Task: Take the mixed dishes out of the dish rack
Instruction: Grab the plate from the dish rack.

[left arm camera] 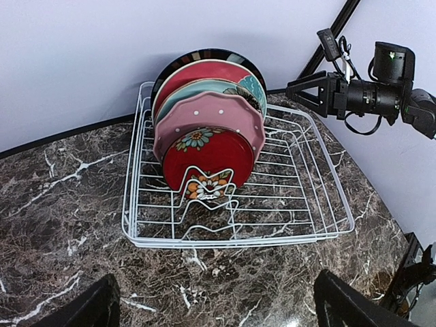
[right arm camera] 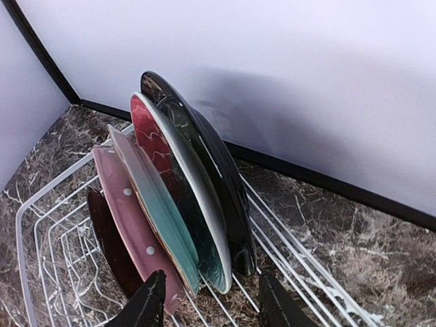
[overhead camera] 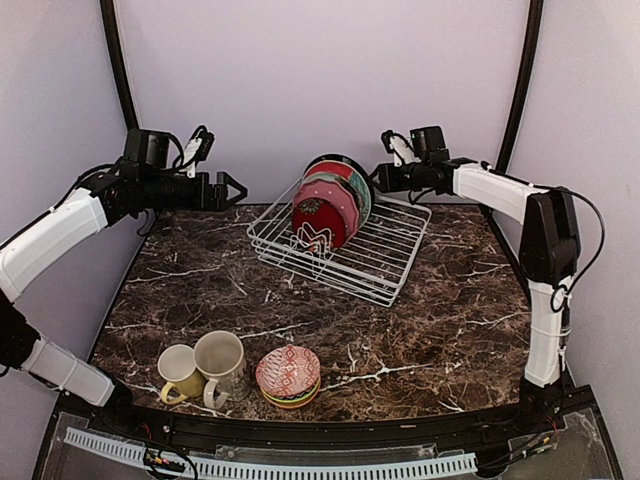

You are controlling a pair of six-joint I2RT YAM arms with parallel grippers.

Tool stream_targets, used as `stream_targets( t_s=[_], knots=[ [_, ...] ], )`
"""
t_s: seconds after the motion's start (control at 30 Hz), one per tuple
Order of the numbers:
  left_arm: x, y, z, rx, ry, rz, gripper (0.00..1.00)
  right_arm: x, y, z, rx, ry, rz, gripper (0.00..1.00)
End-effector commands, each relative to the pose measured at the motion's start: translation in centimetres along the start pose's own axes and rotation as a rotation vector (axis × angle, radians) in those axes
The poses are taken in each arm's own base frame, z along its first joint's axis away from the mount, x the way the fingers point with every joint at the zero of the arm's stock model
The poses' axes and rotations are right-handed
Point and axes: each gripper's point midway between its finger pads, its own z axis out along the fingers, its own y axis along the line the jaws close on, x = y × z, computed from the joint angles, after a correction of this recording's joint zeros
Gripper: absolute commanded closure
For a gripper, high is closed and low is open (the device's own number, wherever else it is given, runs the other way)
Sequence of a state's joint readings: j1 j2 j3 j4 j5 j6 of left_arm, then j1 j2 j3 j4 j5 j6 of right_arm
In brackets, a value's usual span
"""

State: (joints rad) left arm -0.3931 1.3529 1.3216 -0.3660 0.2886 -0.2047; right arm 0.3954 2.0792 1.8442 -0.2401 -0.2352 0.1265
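Observation:
The white wire dish rack (overhead camera: 385, 262) stands at the back of the table. Several plates stand upright in it: a small red floral plate (left arm camera: 208, 153) in front, then a pink dotted plate (left arm camera: 204, 114), a pale-green floral plate (right arm camera: 155, 204), a large red plate (left arm camera: 204, 71) and a black plate (right arm camera: 204, 157). My right gripper (overhead camera: 378, 178) is open just right of the plates; in the right wrist view (right arm camera: 212, 278) the plate edges lie ahead, between its jaws. My left gripper (overhead camera: 232, 190) is open and empty, left of the rack, which shows ahead in the left wrist view (left arm camera: 238, 240).
A yellow mug (overhead camera: 178, 372), a beige mug (overhead camera: 220, 360) and stacked red-and-white patterned and lime bowls (overhead camera: 288, 376) stand at the near edge of the marble table (overhead camera: 450, 330). Lilac walls close in the back and sides.

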Motion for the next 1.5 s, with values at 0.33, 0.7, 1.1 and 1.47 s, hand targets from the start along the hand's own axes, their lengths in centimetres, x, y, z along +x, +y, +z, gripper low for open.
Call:
stream_targets(
  t_s=[0.33,0.7,1.1,1.47],
  knots=[
    [2.4,0.9,2.5,0.011,0.094,-0.018,0.02,-1.5,-1.1,3.9,-0.037,-0.029,-0.116,0.75],
    [2.9,1.0,3.0,0.012,0.115,-0.025,0.02,-1.4,-1.6,6.3,-0.06,-0.037,-0.182,0.84],
    [3.1,1.1,3.2,0.016,0.125,-0.031,0.02,-1.1,-1.6,7.6,-0.089,-0.044,-0.278,0.76],
    [3.6,1.2,3.7,0.02,0.144,-0.037,0.02,-1.3,-0.6,7.7,-0.161,-0.069,-0.406,0.9]
  ],
)
